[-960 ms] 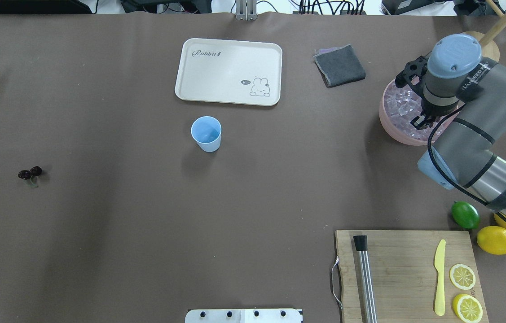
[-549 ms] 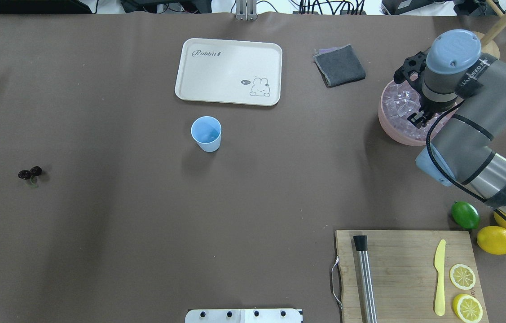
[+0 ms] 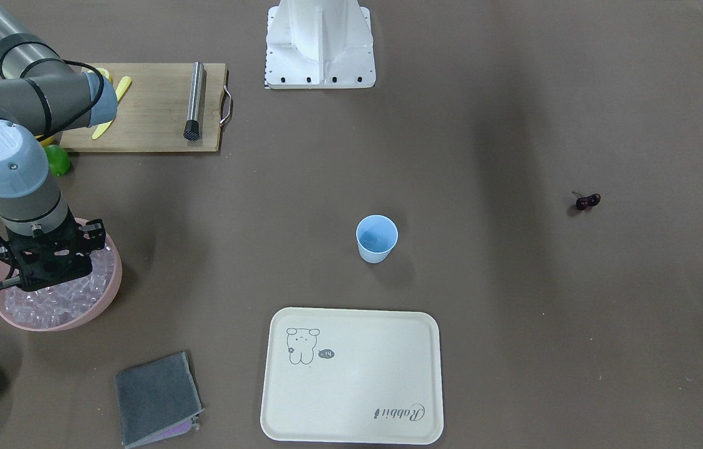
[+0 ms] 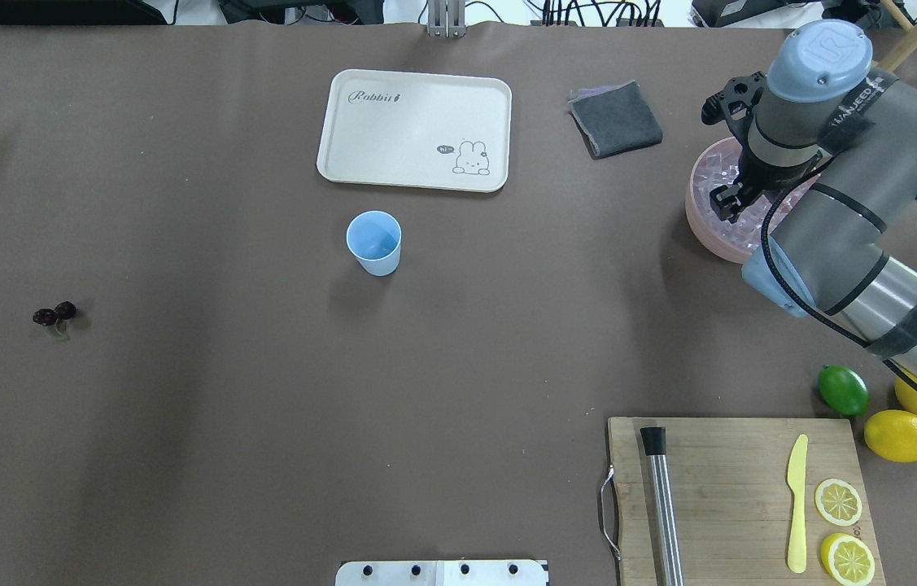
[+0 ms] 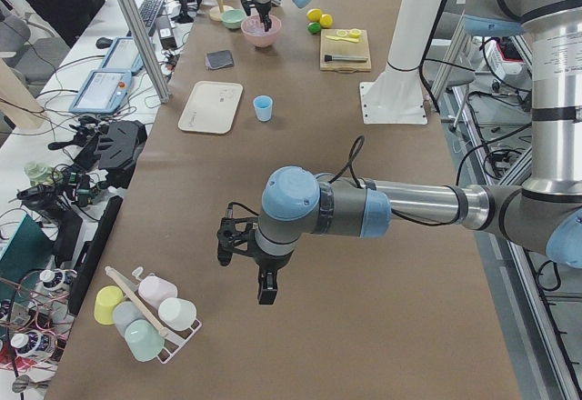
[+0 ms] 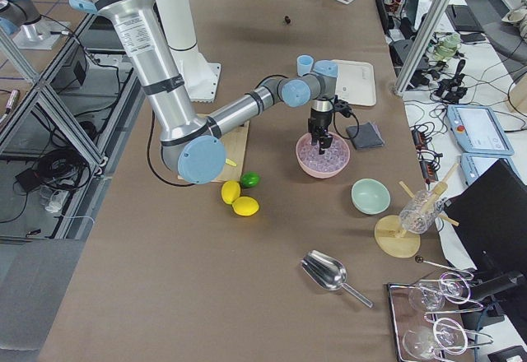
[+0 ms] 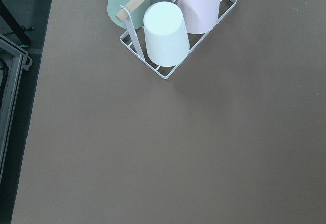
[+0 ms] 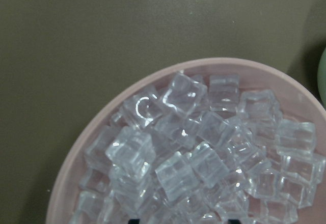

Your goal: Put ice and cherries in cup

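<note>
Right gripper (image 6: 320,144) over ice (image 8: 178,173) in pink bowl (image 8: 229,66)

Finding the cup (image 4: 373,242) mid-table, just before the tray (image 4: 414,130). Finding ice (image 8: 178,175) lying in the bowl (image 4: 696,221) far right, cherries (image 4: 54,313) far left

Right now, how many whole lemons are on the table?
2. Both lie beside the lime, past the cutting board: one lemon in plain view, the second lemon partly under the right arm.

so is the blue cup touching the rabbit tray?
Apart. The overhead view shows a strip of bare brown table between the cup and the near edge of the tray; the front-facing view shows the same gap.
</note>
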Tool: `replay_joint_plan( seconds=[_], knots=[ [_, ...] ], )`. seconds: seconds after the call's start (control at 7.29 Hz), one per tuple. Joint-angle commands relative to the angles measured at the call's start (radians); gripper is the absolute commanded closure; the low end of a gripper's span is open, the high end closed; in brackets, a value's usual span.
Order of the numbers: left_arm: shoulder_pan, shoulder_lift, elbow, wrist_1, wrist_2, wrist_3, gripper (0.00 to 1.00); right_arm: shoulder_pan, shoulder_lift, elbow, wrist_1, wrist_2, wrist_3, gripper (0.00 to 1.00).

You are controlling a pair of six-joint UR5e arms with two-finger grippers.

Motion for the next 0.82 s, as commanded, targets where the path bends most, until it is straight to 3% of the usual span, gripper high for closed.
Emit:
replay_joint_plan(
  seconds=[0.0,0.41,0.69],
  knots=[
    [0.001,-0.001,-0.001,-0.002,0.000,0.000,0.02,0.043,0.001,0.000,0.104,0.079,0.051,0.35],
    [-0.001,0.005,-0.015,0.000,-0.002,0.000,0.02,0.048,-0.012,-0.099,0.320,0.095,0.128,0.35],
    [-0.002,0.004,-0.018,0.000,-0.002,0.000,0.02,0.055,-0.018,-0.107,0.347,0.095,0.133,0.34]
  ],
)
